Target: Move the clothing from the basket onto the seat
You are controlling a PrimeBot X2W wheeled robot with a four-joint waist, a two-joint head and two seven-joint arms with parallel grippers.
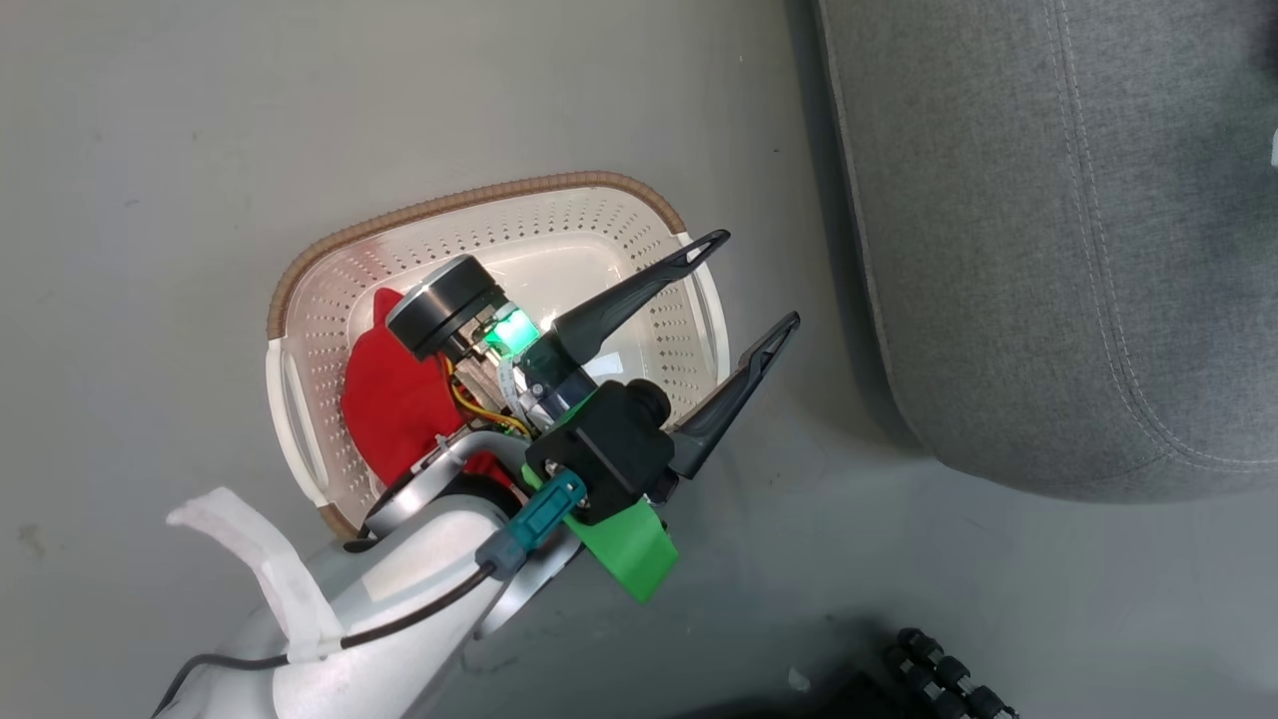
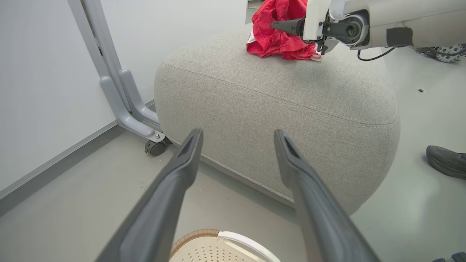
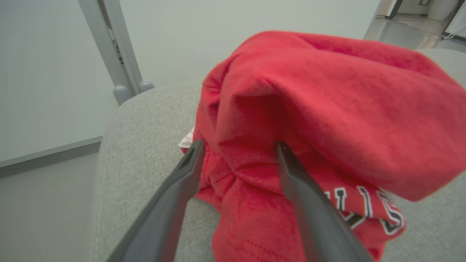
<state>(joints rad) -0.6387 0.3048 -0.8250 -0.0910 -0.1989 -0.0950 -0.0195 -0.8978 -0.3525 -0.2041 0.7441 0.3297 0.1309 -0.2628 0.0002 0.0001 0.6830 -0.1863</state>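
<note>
**One shirt on the seat, one left in the basket**

Head view: the left gripper [image 1: 760, 278] hangs wide and empty over the basket [image 1: 449, 205], with a red shirt [image 1: 389, 399] bunched at one end.

Left wrist view: a second red shirt [image 2: 276, 36] lies on the seat [image 2: 273, 109]. The floor [image 2: 72, 203] is smooth and grey, and someone's shoe [image 2: 446, 160] is nearby.

Right wrist view: the right gripper [image 3: 239, 145] is spread wide around that shirt, not pinching it.

The fabric looks light and floppy, so I'd pinch a raised fold.

The left hand [image 1: 747, 285] reaches up and rightward in the head view from the pale left forearm [image 1: 419, 569], its two dark fingers spread wide. The right hand [image 3: 239, 145] also has its fingers parted, and the right forearm [image 2: 400, 14] crosses the left wrist view's top.
</note>
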